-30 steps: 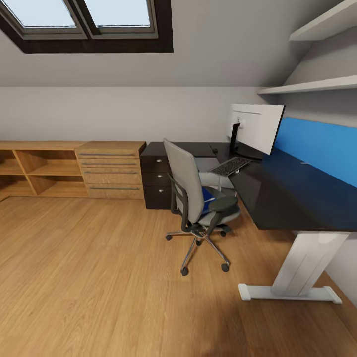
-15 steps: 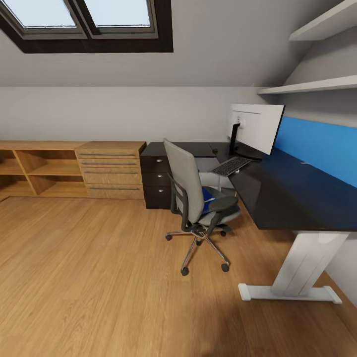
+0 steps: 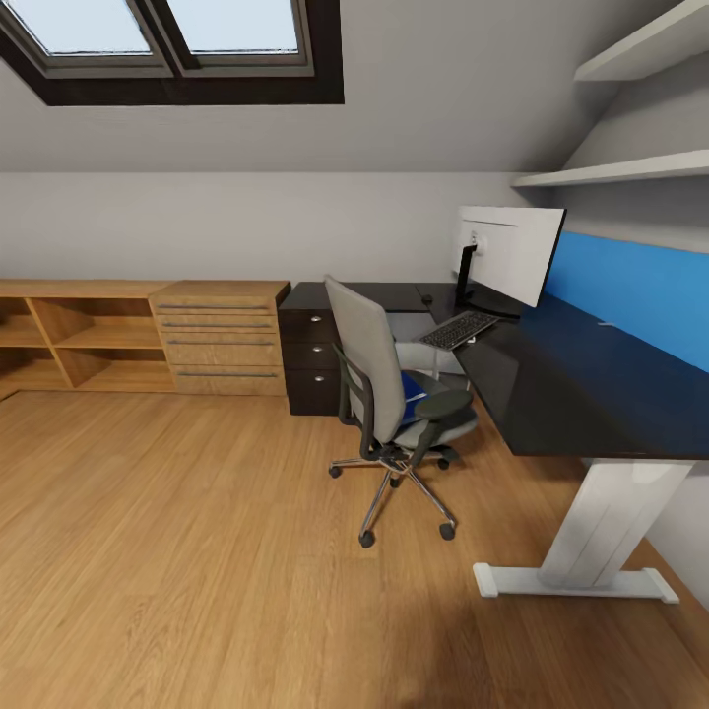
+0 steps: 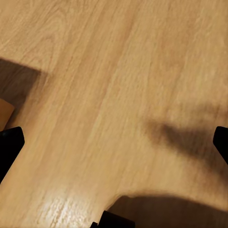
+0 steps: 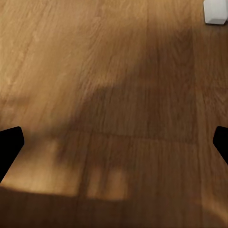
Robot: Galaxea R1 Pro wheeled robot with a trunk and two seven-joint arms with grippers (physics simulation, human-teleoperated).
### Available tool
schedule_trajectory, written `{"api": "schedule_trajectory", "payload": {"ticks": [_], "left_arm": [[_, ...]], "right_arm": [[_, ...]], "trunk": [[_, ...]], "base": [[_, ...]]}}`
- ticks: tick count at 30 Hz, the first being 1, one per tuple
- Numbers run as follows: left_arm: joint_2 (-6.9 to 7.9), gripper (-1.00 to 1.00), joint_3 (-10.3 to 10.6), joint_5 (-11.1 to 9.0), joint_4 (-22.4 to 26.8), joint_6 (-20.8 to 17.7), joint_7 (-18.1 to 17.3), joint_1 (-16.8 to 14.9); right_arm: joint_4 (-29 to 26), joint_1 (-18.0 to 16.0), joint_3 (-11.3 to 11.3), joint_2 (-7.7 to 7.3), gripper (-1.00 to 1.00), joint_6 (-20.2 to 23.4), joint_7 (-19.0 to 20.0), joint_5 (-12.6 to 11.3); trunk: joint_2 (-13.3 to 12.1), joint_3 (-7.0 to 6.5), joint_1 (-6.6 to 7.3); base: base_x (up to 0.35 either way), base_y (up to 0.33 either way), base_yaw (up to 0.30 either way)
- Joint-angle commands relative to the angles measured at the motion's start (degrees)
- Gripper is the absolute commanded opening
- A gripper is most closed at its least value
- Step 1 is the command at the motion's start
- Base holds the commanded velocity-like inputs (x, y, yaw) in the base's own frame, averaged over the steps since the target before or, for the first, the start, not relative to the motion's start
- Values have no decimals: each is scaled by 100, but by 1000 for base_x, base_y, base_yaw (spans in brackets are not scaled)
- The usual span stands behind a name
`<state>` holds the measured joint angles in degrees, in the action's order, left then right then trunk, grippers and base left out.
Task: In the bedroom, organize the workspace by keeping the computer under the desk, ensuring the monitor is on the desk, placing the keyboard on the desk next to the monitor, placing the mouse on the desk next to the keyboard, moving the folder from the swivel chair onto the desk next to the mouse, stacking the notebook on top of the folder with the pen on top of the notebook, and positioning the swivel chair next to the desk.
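You had the chair (image 3: 394, 394) before the desk (image 3: 551, 394), folder (image 3: 412, 386) on its seat; monitor (image 3: 507, 254) and keyboard (image 3: 458, 329) sat near the desk's inner corner.

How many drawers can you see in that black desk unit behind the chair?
3, stacked in the black desk's drawer unit by the light wooden chest: top drawer, middle drawer, bottom drawer. The grey padded swivel chair covers their right ends, so nothing more can be ruled out there.

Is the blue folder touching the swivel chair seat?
Touching: head view shows the folder lying flat on the swivel chair seat, behind its backrest.
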<state>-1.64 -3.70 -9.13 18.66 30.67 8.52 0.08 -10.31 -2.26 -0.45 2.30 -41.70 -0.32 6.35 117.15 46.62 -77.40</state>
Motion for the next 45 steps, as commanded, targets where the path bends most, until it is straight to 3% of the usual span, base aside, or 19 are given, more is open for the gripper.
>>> {"api": "schedule_trajectory", "payload": {"ticks": [1,14,18,21,26,27,30,36,37,41,45], "left_arm": [[-4,100,-26,-1,6,9,-8,1],[0,100,-22,4,70,14,-26,-2],[-31,100,-24,1,615,-54,-19,-6],[-98,100,-23,2,1200,-312,18,-7],[-306,100,-11,15,2132,-1424,331,-7],[-390,100,-5,19,2507,-2010,509,-11],[-535,100,8,22,3089,-2852,707,-26],[-836,100,33,25,4139,-4043,887,-329],[-836,100,213,18,4851,-4743,933,-792],[-836,100,492,7,5544,-5382,946,-1062],[-836,100,604,4,5773,-5629,944,-1142]], "right_arm": [[3,-3,-7,2,100,-14,-3,29],[-346,-8,-26,-154,100,-16,-11,7],[-773,-22,-31,-152,100,24,-25,-30],[-1057,-134,-33,-152,100,115,-90,-74],[-1237,-719,-34,-151,100,592,-386,-169],[-1251,-1040,-34,-151,100,891,-517,-226],[-1251,-1508,-34,-151,100,1358,-656,-299],[-1095,-2339,-36,-143,100,2033,-776,-376],[-811,-3101,-36,-128,100,2545,-838,-387],[-526,-3847,-38,-132,100,3335,-899,-400],[-427,-4206,-45,-129,100,3677,-917,-413]], "trunk": [[2,4,1],[2,4,1],[2,4,1],[2,4,1],[2,4,1],[2,4,1],[2,4,1],[2,4,1],[2,4,1],[2,4,1],[2,4,1]], "base": [[0,0,0],[0,0,0],[0,0,0],[0,0,0],[0,0,0],[0,0,0],[0,0,0],[0,0,0],[0,0,0],[0,0,0],[0,0,0]]}}
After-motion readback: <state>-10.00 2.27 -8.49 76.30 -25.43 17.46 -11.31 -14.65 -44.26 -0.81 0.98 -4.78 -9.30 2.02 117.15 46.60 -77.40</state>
